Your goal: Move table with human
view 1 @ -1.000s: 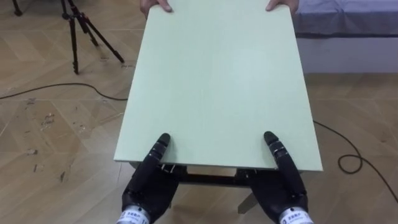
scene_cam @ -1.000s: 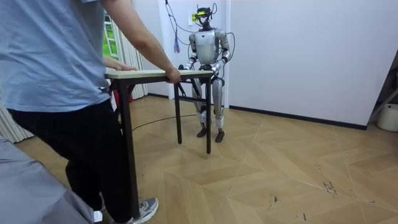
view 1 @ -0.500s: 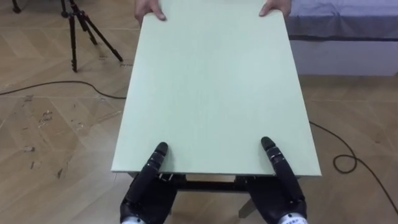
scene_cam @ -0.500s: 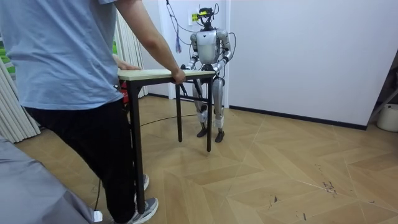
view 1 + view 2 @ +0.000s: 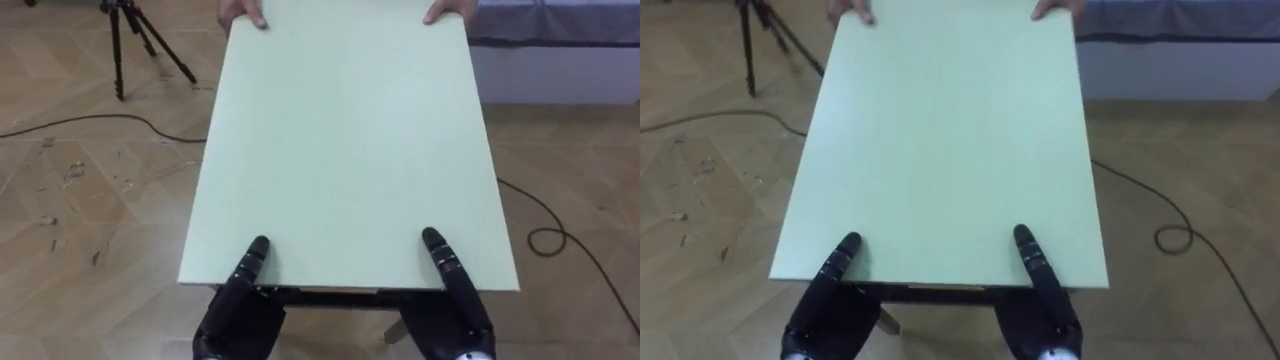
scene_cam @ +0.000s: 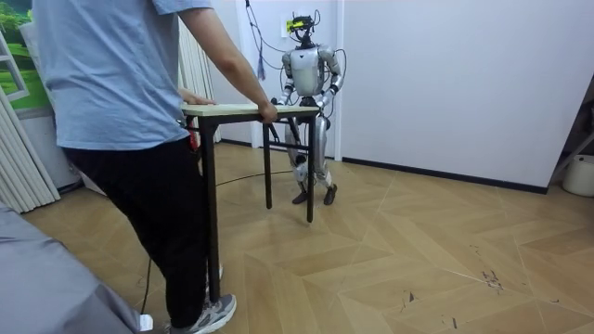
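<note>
Parquet floor (image 6: 418, 260), open room; pale green table (image 5: 345, 150) spans gap between person (image 6: 121, 139) and robot, one at each short end; person's hands (image 5: 243, 14) clasp far edge; left hand (image 5: 238, 310) and right hand (image 5: 455, 305) at near edge, part over top, part beneath; grip itself cannot tell. Judgement: both ends manned, carry mid-way; destination unseen, set-down left.

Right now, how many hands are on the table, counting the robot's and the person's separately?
Robot hands: 2, the left hand and the right hand, at the near edge of the table.
Person's hands: 2, a hand at the far left corner and a hand at the far right corner.
Total: 4.
</note>
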Tool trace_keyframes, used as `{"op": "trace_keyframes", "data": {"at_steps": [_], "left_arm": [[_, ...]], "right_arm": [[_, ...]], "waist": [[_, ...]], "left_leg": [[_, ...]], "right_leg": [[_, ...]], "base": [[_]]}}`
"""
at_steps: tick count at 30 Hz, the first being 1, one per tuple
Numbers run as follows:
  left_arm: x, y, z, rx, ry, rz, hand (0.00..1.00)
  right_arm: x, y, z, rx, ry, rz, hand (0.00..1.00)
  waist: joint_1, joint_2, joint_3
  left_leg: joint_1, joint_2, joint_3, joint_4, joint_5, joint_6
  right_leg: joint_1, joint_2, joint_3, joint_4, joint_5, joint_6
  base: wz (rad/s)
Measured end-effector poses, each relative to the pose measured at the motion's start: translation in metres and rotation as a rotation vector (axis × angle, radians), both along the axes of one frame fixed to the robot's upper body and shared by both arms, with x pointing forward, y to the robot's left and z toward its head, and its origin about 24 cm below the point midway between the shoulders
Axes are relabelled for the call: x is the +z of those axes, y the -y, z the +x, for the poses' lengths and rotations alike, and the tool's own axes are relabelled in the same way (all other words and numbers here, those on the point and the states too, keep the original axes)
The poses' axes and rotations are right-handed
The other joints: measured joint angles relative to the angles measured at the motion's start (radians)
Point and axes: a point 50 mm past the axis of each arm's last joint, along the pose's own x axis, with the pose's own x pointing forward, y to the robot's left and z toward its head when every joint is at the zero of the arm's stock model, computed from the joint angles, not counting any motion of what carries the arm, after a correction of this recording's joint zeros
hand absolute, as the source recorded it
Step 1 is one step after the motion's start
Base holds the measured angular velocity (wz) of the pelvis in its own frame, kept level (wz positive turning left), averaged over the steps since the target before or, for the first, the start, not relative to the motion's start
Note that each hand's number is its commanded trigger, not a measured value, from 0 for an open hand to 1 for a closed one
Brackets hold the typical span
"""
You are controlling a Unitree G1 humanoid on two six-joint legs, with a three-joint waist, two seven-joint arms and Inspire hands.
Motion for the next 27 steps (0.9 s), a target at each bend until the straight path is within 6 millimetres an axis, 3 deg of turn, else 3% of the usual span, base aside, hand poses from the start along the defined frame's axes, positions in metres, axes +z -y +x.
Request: {"op": "trace_keyframes", "data": {"at_steps": [1,3,4,6,8,12,14,15,17,18,19,20,21,24,26,27], "left_arm": [[0.0,0.0,0.001,0.0,0.005,0.001,1.0],[0.003,0.0,0.007,-0.011,0.027,0.006,1.0],[0.004,0.0,0.01,-0.016,0.034,0.009,1.0],[0.011,0.001,0.026,-0.035,0.077,0.019,1.0],[0.013,0.003,0.034,-0.053,0.089,0.031,1.0],[0.002,0.005,0.03,-0.048,0.04,0.028,1.0],[-0.001,0.006,0.028,-0.051,0.023,0.023,1.0],[-0.003,0.007,0.026,-0.053,0.012,0.016,1.0],[-0.004,0.007,0.024,-0.052,0.004,0.015,1.0],[-0.004,0.007,0.024,-0.057,0.003,0.015,1.0],[-0.003,0.01,0.025,-0.064,0.007,0.011,1.0],[-0.003,0.01,0.025,-0.069,0.008,0.016,1.0],[-0.003,0.008,0.025,-0.076,0.01,0.033,1.0],[-0.003,0.01,0.024,-0.075,0.008,0.026,1.0],[-0.002,0.009,0.026,-0.074,0.016,0.028,1.0],[0.0,0.007,0.027,-0.074,0.024,0.032,1.0]], "right_arm": [[0.001,0.0,0.001,0.002,0.007,0.001,1.0],[0.002,0.0,0.003,-0.002,0.031,0.006,1.0],[0.003,0.0,0.005,-0.005,0.037,0.01,1.0],[0.009,0.001,0.015,-0.017,0.074,0.014,1.0],[0.01,0.004,0.019,-0.034,0.084,0.018,1.0],[0.001,0.007,0.015,-0.031,0.04,0.007,1.0],[-0.001,0.009,0.013,-0.028,0.027,0.001,1.0],[-0.002,0.01,0.012,-0.027,0.019,-0.002,1.0],[-0.003,0.012,0.012,-0.019,0.013,-0.006,1.0],[-0.004,0.013,0.01,-0.022,0.004,-0.002,1.0],[-0.005,0.013,0.008,-0.035,-0.004,0.011,1.0],[-0.005,0.013,0.006,-0.042,-0.008,0.019,1.0],[-0.006,0.013,0.005,-0.047,-0.013,0.024,1.0],[-0.006,0.012,0.004,-0.049,-0.02,0.039,1.0],[-0.005,0.011,0.005,-0.053,-0.017,0.048,1.0],[-0.004,0.009,0.007,-0.048,-0.011,0.048,1.0]], "waist": [[-0.01,0.004,0.0024],[-0.041,0.012,0.0062],[-0.044,0.014,0.0068],[-0.068,0.02,0.0092],[-0.067,0.017,0.0077],[-0.077,0.005,0.0057],[-0.09,-0.001,0.0034],[-0.095,-0.004,0.0021],[-0.102,-0.013,0.0012],[-0.13,-0.02,0.0004],[-0.154,-0.028,0.0003],[-0.16,-0.037,-0.0025],[-0.159,-0.05,-0.005],[-0.135,-0.062,-0.006],[-0.121,-0.073,-0.0058],[-0.119,-0.083,-0.0009]], "left_leg": [[0.02,0.0,-0.003,-0.01,-0.011,-0.002],[0.109,0.004,-0.022,-0.152,-0.114,-0.02],[0.127,0.004,-0.028,-0.199,-0.139,-0.022],[0.143,-0.009,-0.029,-0.371,-0.204,0.009],[0.106,-0.037,-0.015,-0.39,-0.208,0.052],[0.092,-0.129,0.009,-0.417,-0.138,0.111],[0.079,-0.157,0.013,-0.421,-0.113,0.133],[0.073,-0.171,0.019,-0.428,-0.093,0.147],[0.054,-0.184,0.026,-0.437,-0.065,0.166],[0.041,-0.188,0.025,-0.435,-0.048,0.174],[0.031,-0.186,0.039,-0.439,-0.03,0.178],[0.026,-0.185,0.052,-0.445,-0.02,0.18],[0.022,-0.187,0.073,-0.463,0.0,0.183],[0.01,-0.189,0.086,-0.484,0.032,0.183],[-0.013,-0.189,0.092,-0.484,0.048,0.179],[-0.024,-0.189,0.094,-0.484,0.062,0.173]], "right_leg": [[-0.011,0.0,-0.016,0.007,0.002,-0.004],[-0.071,-0.004,-0.066,0.041,0.014,-0.015],[-0.085,-0.005,-0.076,0.043,0.022,-0.018],[-0.151,-0.026,-0.115,0.038,0.069,-0.022],[-0.191,-0.057,-0.119,0.036,0.108,-0.019],[-0.19,-0.132,-0.088,-0.006,0.189,0.022],[-0.19,-0.152,-0.062,-0.029,0.229,0.061],[-0.189,-0.166,-0.051,-0.046,0.253,0.122],[-0.2,-0.186,-0.031,-0.041,0.276,0.21],[-0.218,-0.214,0.011,0.09,0.221,0.178],[-0.223,-0.242,0.059,0.241,0.135,0.164],[-0.222,-0.259,0.079,0.318,0.088,0.165],[-0.206,-0.291,0.09,0.43,0.028,0.183],[-0.109,-0.321,0.124,0.569,-0.034,0.202],[-0.06,-0.322,0.138,0.595,-0.04,0.207],[-0.054,-0.319,0.156,0.581,-0.047,0.22]], "base": [[0.58],[0.54],[0.37],[0.41],[0.19],[0.01],[0.11],[0.04],[0.22],[0.81],[0.94],[0.72],[0.25],[-0.07],[-0.11],[0.03]]}}
